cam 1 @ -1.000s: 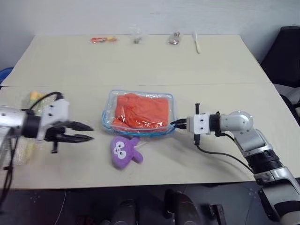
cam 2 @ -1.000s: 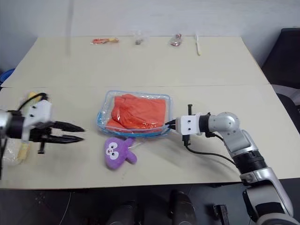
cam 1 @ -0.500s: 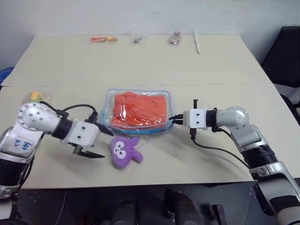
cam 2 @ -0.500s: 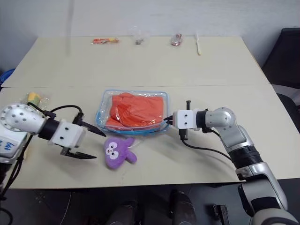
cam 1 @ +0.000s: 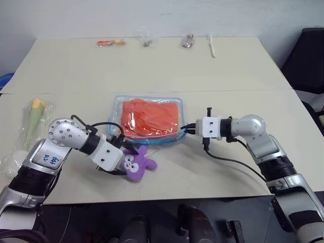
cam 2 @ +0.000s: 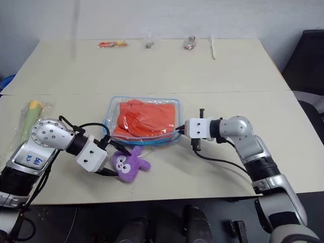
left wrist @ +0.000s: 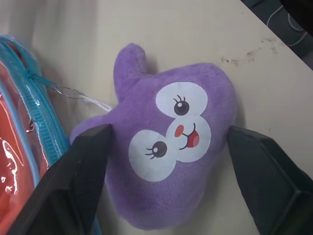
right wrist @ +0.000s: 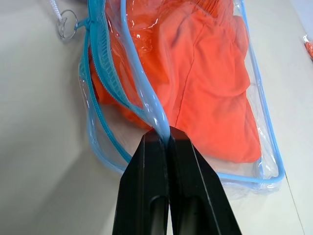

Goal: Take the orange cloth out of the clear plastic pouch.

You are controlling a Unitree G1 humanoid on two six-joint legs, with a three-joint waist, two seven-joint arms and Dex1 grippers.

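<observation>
The table (cam 1: 152, 66) was the biggest thing before me, a pale beige top running from my arms to the far wall. Near its middle lay the clear plastic pouch (cam 1: 117, 112), flat, with its light blue zipper edge along the side nearest me. The orange cloth (cam 1: 152, 115) was inside it, crumpled and filling most of the bag. My right gripper (cam 1: 182, 130) reached in from the right and was pinched together on the pouch's near right corner; in the right wrist view my two black fingers (right wrist: 146, 196) met with the blue-edged plastic film caught between them and lifted into a ridge. My left gripper (cam 2: 108, 158) sat low at the pouch's near left corner, fingers spread apart on either side of the purple plush toy (cam 1: 135, 163), which lay face up on the table just beside the zipper edge. In the left wrist view one finger (left wrist: 83, 161) touched the toy's side next to the zipper, the other stood just off its far side, so I held nothing there. A small metal ring on a white cord (left wrist: 73, 93) lay beside the toy's ear. On my far left lay a green and yellow item in a clear bag (cam 1: 31, 119). Along the far edge sat a small orange packet (cam 1: 111, 42), two small clear bags (cam 1: 147, 38) and a white utensil (cam 1: 212, 46).
</observation>
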